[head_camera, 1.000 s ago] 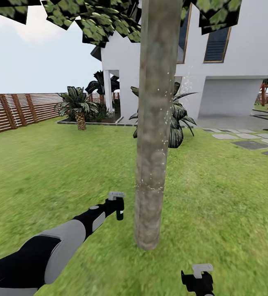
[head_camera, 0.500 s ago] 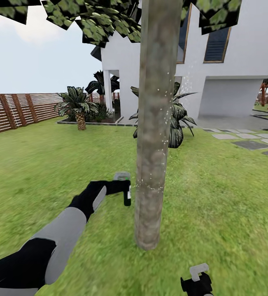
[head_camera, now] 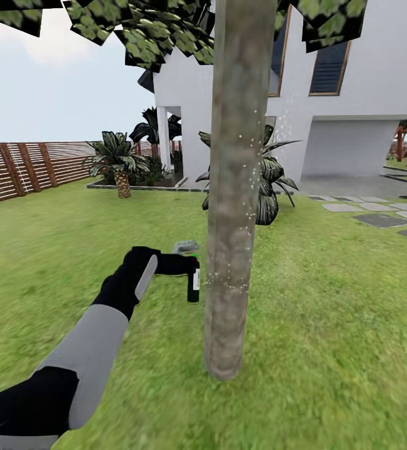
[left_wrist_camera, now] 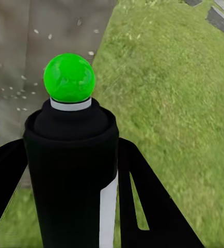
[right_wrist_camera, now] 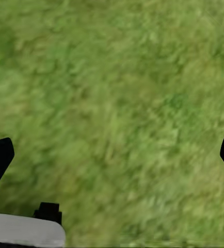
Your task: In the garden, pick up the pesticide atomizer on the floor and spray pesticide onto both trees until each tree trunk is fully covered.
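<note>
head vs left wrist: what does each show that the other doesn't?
Head alone: the left arm reaching out, the white house, fence, palms, and the trunk's full height. Left wrist alone: the atomizer's green dot close up. Both: left gripper shut on the pesticide atomizer beside the tree trunk, white pesticide specks, lawn.

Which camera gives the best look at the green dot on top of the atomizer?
The left wrist view: the green dot sits large and sharp atop the atomizer, with the speckled trunk behind. In the head view it's just a tiny green speck. The right wrist view looks down on grass.
</note>
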`<state>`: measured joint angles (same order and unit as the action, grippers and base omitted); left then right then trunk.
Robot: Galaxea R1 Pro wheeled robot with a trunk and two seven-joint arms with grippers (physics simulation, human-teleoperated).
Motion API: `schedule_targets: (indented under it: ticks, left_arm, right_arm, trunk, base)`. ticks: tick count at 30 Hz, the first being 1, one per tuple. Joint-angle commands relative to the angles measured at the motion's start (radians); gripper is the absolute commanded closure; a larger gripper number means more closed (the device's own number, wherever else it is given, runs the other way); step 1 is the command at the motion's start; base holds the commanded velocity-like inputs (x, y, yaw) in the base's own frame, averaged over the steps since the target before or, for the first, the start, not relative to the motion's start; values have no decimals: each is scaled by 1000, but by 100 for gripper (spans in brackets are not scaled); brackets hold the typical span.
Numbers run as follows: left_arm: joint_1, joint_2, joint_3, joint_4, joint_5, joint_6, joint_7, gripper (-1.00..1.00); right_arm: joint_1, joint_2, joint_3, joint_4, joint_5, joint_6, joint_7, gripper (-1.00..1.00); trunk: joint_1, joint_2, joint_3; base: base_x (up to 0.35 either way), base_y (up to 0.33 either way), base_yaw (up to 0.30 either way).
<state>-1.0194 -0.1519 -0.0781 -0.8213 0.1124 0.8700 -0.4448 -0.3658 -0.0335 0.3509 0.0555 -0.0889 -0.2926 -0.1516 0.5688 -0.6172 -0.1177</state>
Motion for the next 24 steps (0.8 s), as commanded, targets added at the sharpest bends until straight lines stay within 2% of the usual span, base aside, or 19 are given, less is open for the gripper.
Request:
schedule_targets:
  ticks: [1, 4, 7, 11, 13, 15, 17, 20, 24]
  left_arm:
    - [-2, 0, -1, -21, -2, 18, 0, 100]
    - [-13, 0, 0, -84, -1, 82, 0, 100]
    - [-43, -6, 0, -108, -1, 102, 0, 100]
    - [-152, -13, -1, -107, -2, 116, -5, 100]
    - [-206, -17, -1, -94, 8, 120, -25, 100]
    - [-279, -20, -1, -35, 39, 121, -48, 100]
    - [-320, -21, -2, -8, 48, 122, -53, 100]
    - [-357, -21, -2, 7, 53, 122, -56, 100]
    - [-379, -21, -2, 11, 54, 122, -57, 100]
  right_arm:
    - [8, 0, 0, 0, 0, 0, 0, -100]
    - [19, 0, 0, 1, 0, 1, 0, -100]
    - [22, 2, 1, 1, 0, 1, 2, -100]
    - [22, 2, 0, 1, 0, 1, 2, -100]
    - [22, 3, 0, 1, 0, 1, 2, -100]
    - [22, 3, 0, 1, 0, 1, 2, -100]
    - [22, 3, 0, 1, 0, 1, 2, -100]
    - [22, 3, 0, 1, 0, 1, 2, -100]
    - [22, 3, 0, 1, 0, 1, 2, -100]
  trunk:
    - [0, 0, 0]
    - [0, 0, 0]
    - [0, 0, 0]
    - [0, 0, 0]
    - [0, 0, 0]
    - [0, 0, 0]
    - [0, 0, 0]
    - [0, 0, 0]
    - [0, 0, 0]
  base:
    - [0, 0, 0]
    - [0, 0, 0]
    - [0, 0, 0]
    - [0, 0, 0]
    - [0, 0, 0]
    - [0, 0, 0]
    - [0, 0, 0]
    - [0, 0, 0]
    - [0, 0, 0]
